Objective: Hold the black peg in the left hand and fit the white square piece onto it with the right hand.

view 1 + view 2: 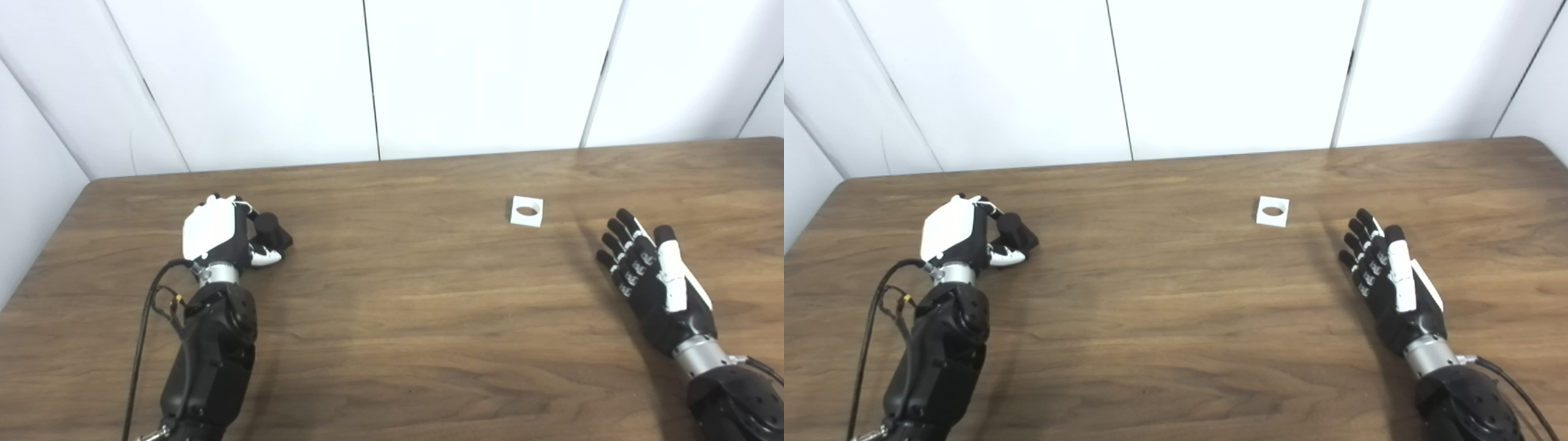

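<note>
The wooden table (pixel 392 318) fills the view below a white panelled wall, and everything here is placed relative to the white square piece lying flat on it.

The right hand (pixel 655 285) rests near the piece, toward the robot and off to the right, with its fingers straight, spread a little apart and holding nothing; they point up and slightly left, roughly toward the piece. The left hand (pixel 223 236) is well apart from the piece, far to its left and a little nearer the robot, with its fingers curled around the black peg (pixel 272 229). The peg juts out of that hand toward the piece, tilted rather than upright; whether it is lifted clear of the table I cannot tell.

The white square piece (pixel 527 211) shows its round hole facing up, untouched by either hand. The right hand is clearly the nearer one, but the left hand holds the peg, so the coming reach probably runs to the right from there, ending over the piece.
</note>
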Robot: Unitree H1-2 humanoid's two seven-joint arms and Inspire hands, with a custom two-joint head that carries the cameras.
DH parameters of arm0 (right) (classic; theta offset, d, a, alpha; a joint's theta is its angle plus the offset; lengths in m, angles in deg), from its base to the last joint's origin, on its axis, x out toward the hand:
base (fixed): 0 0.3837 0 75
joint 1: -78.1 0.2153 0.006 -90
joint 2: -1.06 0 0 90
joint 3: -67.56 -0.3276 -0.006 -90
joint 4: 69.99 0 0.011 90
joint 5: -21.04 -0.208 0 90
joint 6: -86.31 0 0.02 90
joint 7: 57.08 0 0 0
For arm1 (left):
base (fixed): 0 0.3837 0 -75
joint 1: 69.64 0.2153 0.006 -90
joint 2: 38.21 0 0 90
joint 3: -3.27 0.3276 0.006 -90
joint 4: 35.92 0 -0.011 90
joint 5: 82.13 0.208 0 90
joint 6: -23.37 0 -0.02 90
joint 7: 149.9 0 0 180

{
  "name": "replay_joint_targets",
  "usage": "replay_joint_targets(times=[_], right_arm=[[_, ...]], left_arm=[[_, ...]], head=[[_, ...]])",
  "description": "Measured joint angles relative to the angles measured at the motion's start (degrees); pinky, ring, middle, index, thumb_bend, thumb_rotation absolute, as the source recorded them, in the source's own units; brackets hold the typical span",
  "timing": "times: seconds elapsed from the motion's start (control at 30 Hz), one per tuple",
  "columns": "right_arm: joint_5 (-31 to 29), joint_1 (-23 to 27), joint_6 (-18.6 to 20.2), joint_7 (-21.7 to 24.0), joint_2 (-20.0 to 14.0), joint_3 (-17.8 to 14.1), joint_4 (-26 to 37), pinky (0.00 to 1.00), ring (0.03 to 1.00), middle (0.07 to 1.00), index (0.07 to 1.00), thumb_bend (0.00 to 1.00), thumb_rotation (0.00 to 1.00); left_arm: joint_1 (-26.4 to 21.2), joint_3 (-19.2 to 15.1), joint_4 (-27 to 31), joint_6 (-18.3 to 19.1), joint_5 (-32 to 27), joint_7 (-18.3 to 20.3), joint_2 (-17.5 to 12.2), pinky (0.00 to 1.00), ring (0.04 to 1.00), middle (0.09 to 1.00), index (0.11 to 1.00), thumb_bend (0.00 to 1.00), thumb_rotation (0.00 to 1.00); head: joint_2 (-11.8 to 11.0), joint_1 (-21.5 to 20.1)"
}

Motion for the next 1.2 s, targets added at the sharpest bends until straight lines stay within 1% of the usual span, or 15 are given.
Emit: replay_joint_targets(times=[0.17,0.3,0.47,0.63,0.73,0.87,1.03,1.1,1.2], right_arm=[[-0.2,0.0,0.2,0.0,0.0,0.0,0.1,1.00,1.000,1.000,1.000,0.63,1.00],[-0.2,0.0,0.3,0.0,0.0,0.0,0.1,1.00,1.000,1.000,1.000,0.64,1.00],[-0.2,0.0,0.3,0.0,0.0,0.0,0.2,1.00,1.000,1.000,1.000,0.63,1.00],[-0.6,-0.1,0.7,0.0,-0.1,0.0,0.4,1.00,1.000,1.000,1.000,0.61,1.00],[-1.1,-0.3,1.0,0.0,-0.1,0.0,0.7,1.00,1.000,1.000,1.000,0.61,1.00],[-1.2,-0.4,1.4,0.0,-0.1,0.1,1.0,1.00,1.000,1.000,1.000,0.61,1.00],[-0.9,-0.6,2.2,0.0,-0.1,0.3,1.8,1.00,1.000,1.000,1.000,0.61,1.00],[-0.9,-0.6,2.2,0.0,-0.1,0.3,1.8,1.00,1.000,1.000,1.000,0.61,1.00],[-0.9,-0.6,2.3,0.0,-0.1,0.3,1.9,1.00,1.000,1.000,1.000,0.61,1.00]], left_arm=[[1.4,0.5,2.7,0.1,0.0,1.1,0.5,1.00,1.000,0.908,0.488,0.52,0.06],[3.0,2.1,5.7,0.1,0.0,2.3,0.7,0.98,1.000,0.913,0.487,0.52,0.06],[4.8,2.6,8.6,0.1,0.2,3.4,1.9,0.97,1.000,0.921,0.489,0.52,0.07],[6.4,3.5,11.3,0.1,1.0,4.2,3.0,0.99,1.000,0.922,0.490,0.52,0.07],[7.4,4.5,13.2,0.1,2.1,5.6,3.3,1.00,1.000,0.921,0.490,0.52,0.07],[8.9,5.9,15.7,0.1,2.4,6.3,3.7,0.96,1.000,0.914,0.490,0.52,0.07],[10.5,8.3,18.0,0.0,2.8,6.3,4.5,0.99,1.000,0.913,0.490,0.52,0.07],[11.3,9.2,19.6,0.0,3.4,6.8,4.9,0.98,1.000,0.911,0.489,0.52,0.07],[12.0,10.5,20.3,0.0,4.3,7.1,5.3,0.98,1.000,0.908,0.489,0.52,0.07]], head=[[0.3,0.0],[0.4,-0.1],[0.5,-0.1],[0.8,-0.1],[0.9,-0.3],[1.1,-0.4],[1.1,-0.4],[1.3,-0.4],[1.3,-0.4]])
